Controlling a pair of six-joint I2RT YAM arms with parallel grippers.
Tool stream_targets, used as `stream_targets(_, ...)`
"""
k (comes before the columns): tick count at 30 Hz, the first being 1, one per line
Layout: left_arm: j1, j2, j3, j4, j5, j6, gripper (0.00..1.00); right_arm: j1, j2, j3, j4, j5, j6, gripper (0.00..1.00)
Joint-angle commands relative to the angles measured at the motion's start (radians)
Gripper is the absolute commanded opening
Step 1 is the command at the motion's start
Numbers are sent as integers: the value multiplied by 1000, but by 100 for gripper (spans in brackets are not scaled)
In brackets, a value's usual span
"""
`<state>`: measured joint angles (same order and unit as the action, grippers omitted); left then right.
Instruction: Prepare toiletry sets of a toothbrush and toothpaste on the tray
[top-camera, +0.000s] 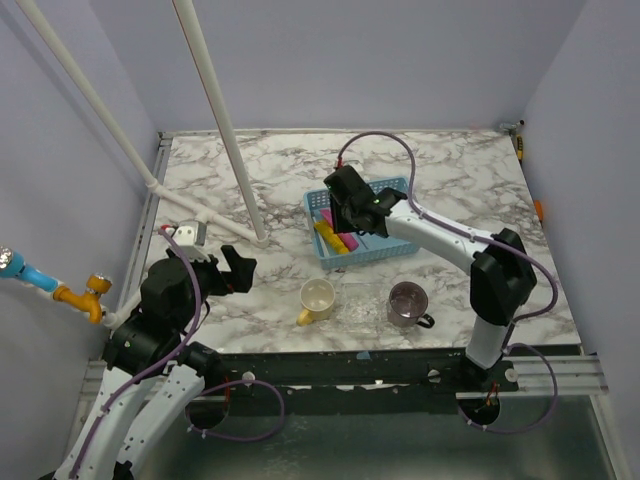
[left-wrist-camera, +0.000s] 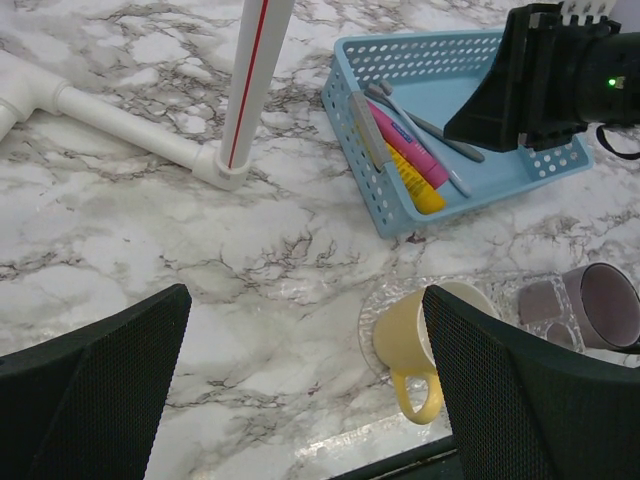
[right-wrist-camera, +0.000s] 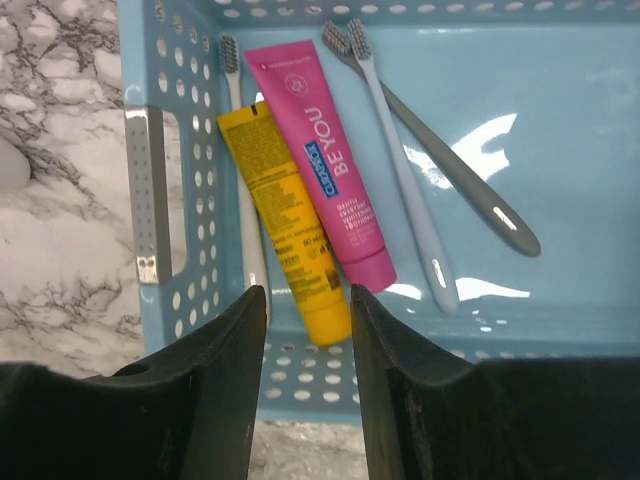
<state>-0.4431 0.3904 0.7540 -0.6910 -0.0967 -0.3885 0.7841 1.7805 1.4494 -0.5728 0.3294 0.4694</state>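
A blue basket (right-wrist-camera: 560, 300) holds a pink toothpaste tube (right-wrist-camera: 325, 160) and a yellow one (right-wrist-camera: 285, 230) side by side. Beside them lie a pale blue toothbrush (right-wrist-camera: 400, 170) and a grey toothbrush (right-wrist-camera: 450, 160); a white brush (right-wrist-camera: 240, 180) lies along the left wall. My right gripper (right-wrist-camera: 308, 300) hovers open over the basket's near wall, above the yellow tube's cap end, with nothing between its fingers. A clear tray (top-camera: 360, 305) lies nearer the front edge. My left gripper (left-wrist-camera: 305, 300) stands wide open above bare marble, left of the tray.
A yellow mug (top-camera: 317, 298) and a translucent purple mug (top-camera: 406, 303) stand on the clear tray. A white pipe frame (top-camera: 215, 110) rises from the table left of the basket (top-camera: 385, 255). The table's front edge runs just below the mugs.
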Motion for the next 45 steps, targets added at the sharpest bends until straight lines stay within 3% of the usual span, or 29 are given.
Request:
stream_targets(1, 9, 7, -4, -13, -8, 0, 99, -20, 93, 78, 46, -76, -41, 43)
stream_targets(17, 15, 20, -2, -13, -1, 4, 99, -58, 339, 266, 5, -12, -54, 43)
stream_targets(45, 35, 30, -4, -10, 12, 5, 99, -93, 390, 166, -6, 23, -61, 38)
